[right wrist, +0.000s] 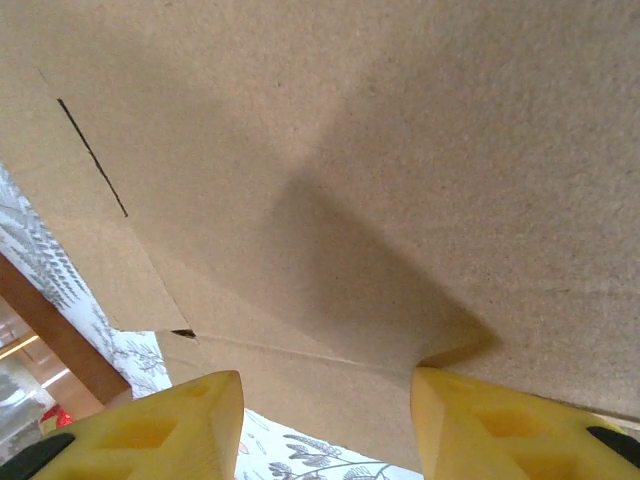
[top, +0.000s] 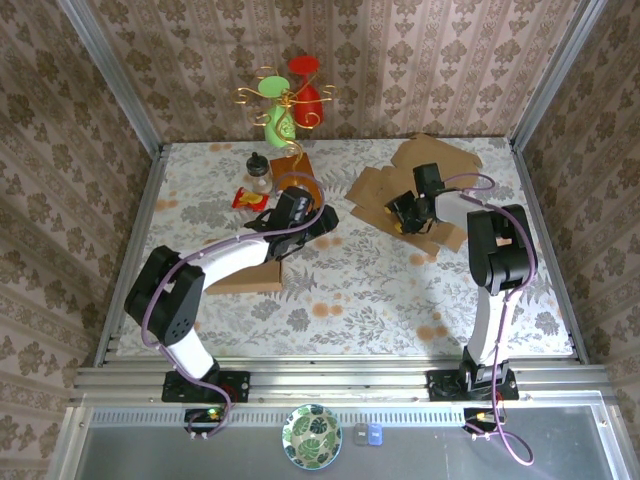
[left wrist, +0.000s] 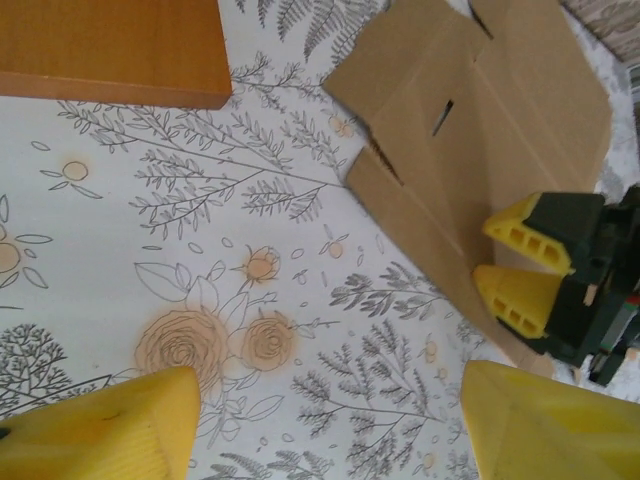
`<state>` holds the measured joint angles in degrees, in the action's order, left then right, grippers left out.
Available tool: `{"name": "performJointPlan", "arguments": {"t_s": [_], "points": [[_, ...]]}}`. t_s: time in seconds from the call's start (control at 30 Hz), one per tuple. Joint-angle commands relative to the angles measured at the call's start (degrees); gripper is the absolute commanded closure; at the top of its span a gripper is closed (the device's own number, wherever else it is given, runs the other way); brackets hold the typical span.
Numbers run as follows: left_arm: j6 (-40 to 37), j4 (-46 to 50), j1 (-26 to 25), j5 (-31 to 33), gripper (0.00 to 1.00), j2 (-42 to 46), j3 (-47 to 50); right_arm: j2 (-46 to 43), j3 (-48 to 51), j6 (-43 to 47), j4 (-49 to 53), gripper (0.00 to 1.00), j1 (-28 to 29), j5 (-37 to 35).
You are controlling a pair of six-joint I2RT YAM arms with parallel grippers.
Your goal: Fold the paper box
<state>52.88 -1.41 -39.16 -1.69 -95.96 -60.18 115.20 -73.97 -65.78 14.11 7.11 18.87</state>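
Top view, desk: A desk [top: 350, 290] with a flower cloth is sitting between patterned walls.
Top view, box: The box [top: 430, 165] is lying flat and unfolded on the far right part of the desk.
Top view, right hand: The right hand [top: 403, 212] is reaching to the near left edge of the box.
Top view, left hand: The left hand [top: 312, 226] is hanging over the middle of the desk, left of the box and apart from it.
Top view, other things: A board [top: 305, 162] is lying behind the left hand. A bottle [top: 260, 172] is standing just left of the board. A toy tree [top: 285, 100] is standing by the back wall. A bowl [top: 312, 437] is sitting on the near ledge between the arm bases.
Left wrist view, left hand: Its two yellow fingers [left wrist: 110, 425] are standing wide apart. Nothing is sitting between them, and the flower cloth is showing below.
Left wrist view, box: It is lying flat ahead on the right, with a thin slot showing in it.
Left wrist view, right hand: Its yellow fingers are resting at the near edge of the box with a small gap between them.
Left wrist view, board: It is lying at the top left, apart from the box.
Right wrist view, right hand: Its two yellow fingers [right wrist: 150, 430] are standing apart, gripping nothing.
Right wrist view, box: The brown card is spreading right in front of the fingers. The right fingertip is looking as if it is touching the card. A bit of flower cloth is peeking out below.
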Motion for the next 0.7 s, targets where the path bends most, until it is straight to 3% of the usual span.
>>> {"name": "performJointPlan", "arguments": {"t_s": [0.0, 0.37, 0.67], "points": [[2.3, -1.35, -0.48, -0.31, 0.3, 0.33, -0.1, 0.56, 2.4, 0.48, 4.54, 0.51, 0.68, 1.18], [10.39, 0.27, -0.49, 0.23, 0.32, 3.49, 4.82, -9.95, 16.97, -1.3, 3.2, 0.52, 6.53, 1.6], [19.7, -6.46, -1.4, -0.77, 0.38, 3.39, 10.87, -20.68, 23.81, -2.31, 3.27, 0.52, 8.35, 0.54]]}}
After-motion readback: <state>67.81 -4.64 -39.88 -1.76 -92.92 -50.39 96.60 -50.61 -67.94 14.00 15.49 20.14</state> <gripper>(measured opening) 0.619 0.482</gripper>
